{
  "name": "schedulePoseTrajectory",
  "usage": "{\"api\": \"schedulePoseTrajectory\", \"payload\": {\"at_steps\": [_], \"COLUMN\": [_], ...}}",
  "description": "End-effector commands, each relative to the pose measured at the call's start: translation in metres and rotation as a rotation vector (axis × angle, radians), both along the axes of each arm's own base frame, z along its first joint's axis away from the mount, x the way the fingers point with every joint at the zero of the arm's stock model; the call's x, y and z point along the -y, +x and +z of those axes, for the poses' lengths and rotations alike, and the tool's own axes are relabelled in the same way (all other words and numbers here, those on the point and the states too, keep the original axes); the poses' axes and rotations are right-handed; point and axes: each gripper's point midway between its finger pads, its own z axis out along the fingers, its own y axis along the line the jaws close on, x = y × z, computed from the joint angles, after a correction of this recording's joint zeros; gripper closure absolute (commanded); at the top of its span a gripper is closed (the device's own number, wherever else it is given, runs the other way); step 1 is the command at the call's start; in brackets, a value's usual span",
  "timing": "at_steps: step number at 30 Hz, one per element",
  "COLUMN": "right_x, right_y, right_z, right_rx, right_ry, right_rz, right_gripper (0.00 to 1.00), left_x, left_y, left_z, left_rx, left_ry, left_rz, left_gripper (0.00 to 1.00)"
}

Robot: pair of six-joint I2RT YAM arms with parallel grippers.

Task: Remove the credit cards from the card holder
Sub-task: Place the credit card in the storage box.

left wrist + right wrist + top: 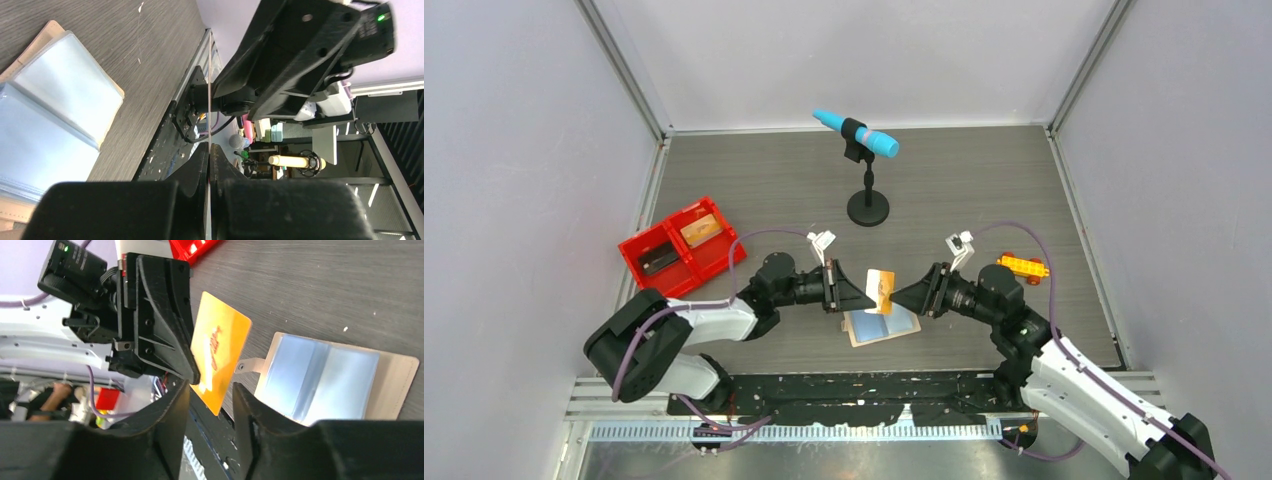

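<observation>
Left gripper (864, 298) clenched on orange credit card (220, 352). Right gripper (210, 387) released, jaws straddling the card's corner. Card holder (325, 380) lies open on table (964, 190).

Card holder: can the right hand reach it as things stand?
Likely yes: the right hand is open, and the card holder lies uncovered just below; only the orange card in the left hand sits close.

Bright, even light from overhead fills the top view, and the grey desk (1024, 180) carries only faint, soft shadows under the arms. In both wrist views the clear sleeves of the card holder (320, 380) throw pale blue-white glare. The orange credit card (220, 350) shows a light sheen. The jaws of the right gripper (210, 387), close to the lens, are dark and soft-edged.
</observation>
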Motion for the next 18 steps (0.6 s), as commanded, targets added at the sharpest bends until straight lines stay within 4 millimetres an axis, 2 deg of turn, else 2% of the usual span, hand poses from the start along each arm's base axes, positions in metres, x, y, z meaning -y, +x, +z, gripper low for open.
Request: {"api": "schedulePoseTrajectory", "payload": {"at_steps": [1,2,3,4,5,6,7,8,9,10,13,18], "right_x": [-0.001,0.000,0.001,0.000,0.000,-0.003,-0.003,-0.006,-0.006,-0.007,-0.008,-0.014], "right_y": [-0.004,-0.005,-0.005,-0.005,-0.005,-0.007,-0.007,-0.009,-0.009,-0.010,-0.011,-0.010], "right_z": [0.025,0.030,0.024,0.034,0.029,0.040,0.036,0.045,0.040,0.046,0.038,0.038], "right_rx": [0.178,0.181,0.177,0.197,0.194,0.215,0.210,0.230,0.223,0.237,0.223,0.214], "right_ry": [-0.154,-0.173,-0.214,-0.214,-0.243,-0.234,-0.258,-0.251,-0.275,-0.273,-0.323,-0.334], "right_rz": [0.137,0.151,0.169,0.185,0.208,0.234,0.259,0.285,0.309,0.329,0.387,0.453], "right_gripper": [0.50,0.48,0.44,0.42,0.41,0.41,0.41,0.41,0.41,0.41,0.37,0.36], "left_x": [-0.004,-0.005,-0.005,-0.006,-0.007,-0.007,-0.008,-0.009,-0.010,-0.011,-0.013,-0.014], "left_y": [-0.011,-0.014,-0.017,-0.020,-0.024,-0.027,-0.031,-0.034,-0.037,-0.039,-0.045,-0.051], "left_z": [0.006,0.005,0.004,0.003,0.003,0.002,0.001,0.000,0.000,-0.001,-0.001,0.004], "left_rx": [0.087,0.095,0.102,0.108,0.112,0.112,0.112,0.113,0.114,0.113,0.112,0.125], "left_ry": [0.007,0.015,0.021,0.024,0.021,0.021,0.020,0.016,0.011,0.007,0.002,-0.013], "left_rz": [-0.051,-0.070,-0.088,-0.109,-0.130,-0.150,-0.171,-0.186,-0.198,-0.208,-0.239,-0.280], "left_gripper": [1.00,1.00,1.00,1.00,1.00,1.00,1.00,1.00,1.00,1.00,1.00,1.00]}}
